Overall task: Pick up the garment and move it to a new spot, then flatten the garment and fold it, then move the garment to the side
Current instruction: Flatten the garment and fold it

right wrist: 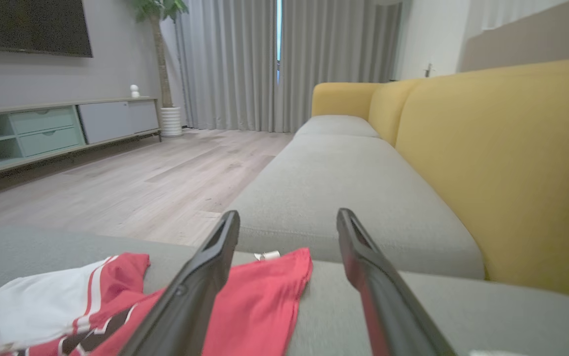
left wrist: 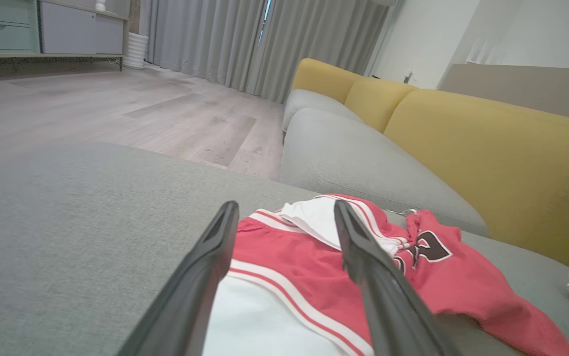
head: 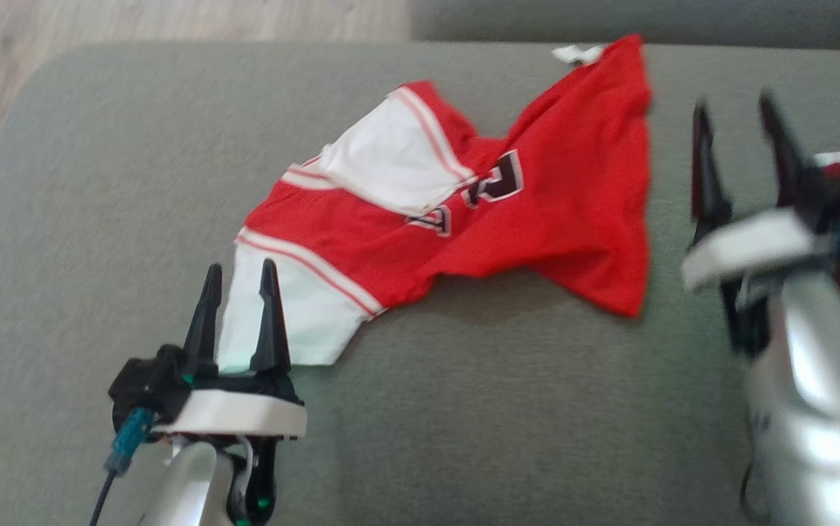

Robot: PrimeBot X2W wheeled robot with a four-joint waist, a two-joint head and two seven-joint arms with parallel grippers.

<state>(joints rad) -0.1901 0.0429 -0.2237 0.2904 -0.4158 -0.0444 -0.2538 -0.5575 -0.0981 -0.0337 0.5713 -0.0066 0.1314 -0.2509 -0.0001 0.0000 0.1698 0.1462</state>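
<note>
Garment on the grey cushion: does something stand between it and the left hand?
Nothing visible does. The open left hand is right at the white end of the garment; its two fingers frame that cloth in the left wrist view, with bare grey cushion beside it.

The garment is red with white panels, red-and-white striped trim and dark white-outlined lettering; the cushion is plain grey, the backrest yellow, the floor pale wood-grain

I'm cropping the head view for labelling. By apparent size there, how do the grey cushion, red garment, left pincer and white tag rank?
1. grey cushion
2. red garment
3. left pincer, likely nearer the camera, which inflates it
4. white tag at the garment's top edge
</note>
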